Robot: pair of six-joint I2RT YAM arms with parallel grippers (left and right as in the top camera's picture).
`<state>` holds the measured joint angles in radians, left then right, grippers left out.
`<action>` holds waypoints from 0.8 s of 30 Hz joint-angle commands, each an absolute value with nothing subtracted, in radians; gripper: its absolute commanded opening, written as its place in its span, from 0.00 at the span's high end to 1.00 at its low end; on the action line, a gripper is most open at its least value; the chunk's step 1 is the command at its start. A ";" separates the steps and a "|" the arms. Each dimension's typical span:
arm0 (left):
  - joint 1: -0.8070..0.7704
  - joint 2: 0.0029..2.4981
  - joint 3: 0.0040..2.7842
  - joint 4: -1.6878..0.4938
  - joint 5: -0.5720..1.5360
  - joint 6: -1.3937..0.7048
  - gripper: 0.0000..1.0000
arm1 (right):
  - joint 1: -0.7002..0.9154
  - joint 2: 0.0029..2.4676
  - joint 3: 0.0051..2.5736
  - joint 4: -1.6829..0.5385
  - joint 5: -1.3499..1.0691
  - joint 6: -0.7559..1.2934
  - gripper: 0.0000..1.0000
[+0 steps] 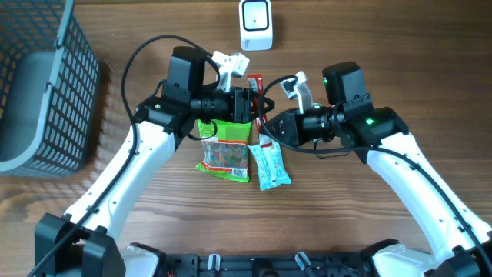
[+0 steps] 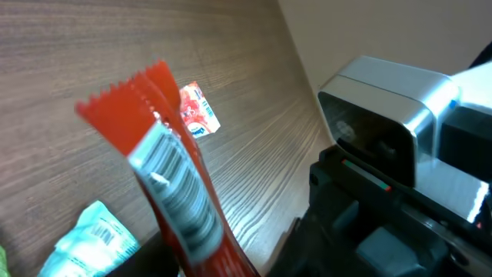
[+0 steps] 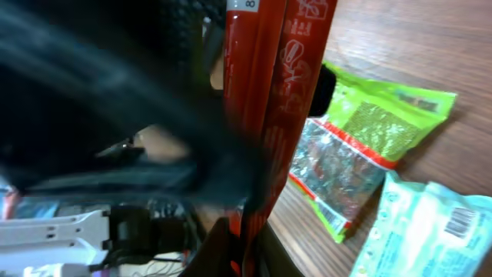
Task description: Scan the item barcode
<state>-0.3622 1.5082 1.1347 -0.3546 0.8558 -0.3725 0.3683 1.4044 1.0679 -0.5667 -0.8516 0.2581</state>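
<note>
Far to the left of the left jaws, a dark mesh basket (image 1: 46, 85) on the wooden bench (image 1: 154, 31). Just beneath the left jaws, flat on the bench, a green packet (image 1: 223, 131); to its right, beneath the right jaws, a pale blue packet (image 1: 270, 165). Left jaws right at the red packet (image 2: 177, 192), its barcode side turned to their camera; cannot tell whether pinching it or only close about it. Red packet up off the bench, between the two pairs of jaws. Past its zigzag tip, a small red-and-white sachet (image 2: 198, 110) lying on the bench. Ahead of both jaws and well apart from them, a white scanner (image 1: 255, 25). Right jaws pressed together on the red packet, pinching it.
</note>
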 commanded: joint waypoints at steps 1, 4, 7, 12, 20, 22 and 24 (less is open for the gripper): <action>-0.364 1.510 1.141 -0.326 0.870 -0.376 0.69 | 0.367 1.401 1.079 -0.562 -0.926 0.265 0.96; -0.364 1.510 1.141 -0.302 0.870 -0.375 0.94 | 0.367 1.401 1.079 -0.566 -0.926 0.265 0.96; -0.364 1.510 1.141 -0.292 0.870 -0.379 0.96 | 0.367 1.401 1.079 -0.565 -0.926 0.261 0.71; -0.271 1.510 1.141 -0.220 1.029 -0.536 0.96 | 0.310 1.400 1.079 -0.555 -1.077 0.148 0.32; -0.182 1.510 1.141 -0.118 1.342 -0.678 0.96 | 0.243 1.401 1.079 -0.386 -1.431 0.126 0.39; -0.199 1.510 1.141 -0.089 1.343 -0.724 0.96 | 0.247 1.401 1.079 -0.379 -1.430 0.134 0.44; -0.219 1.510 1.141 -0.011 1.343 -0.799 0.96 | 0.250 1.401 1.079 -0.379 -1.430 0.135 0.51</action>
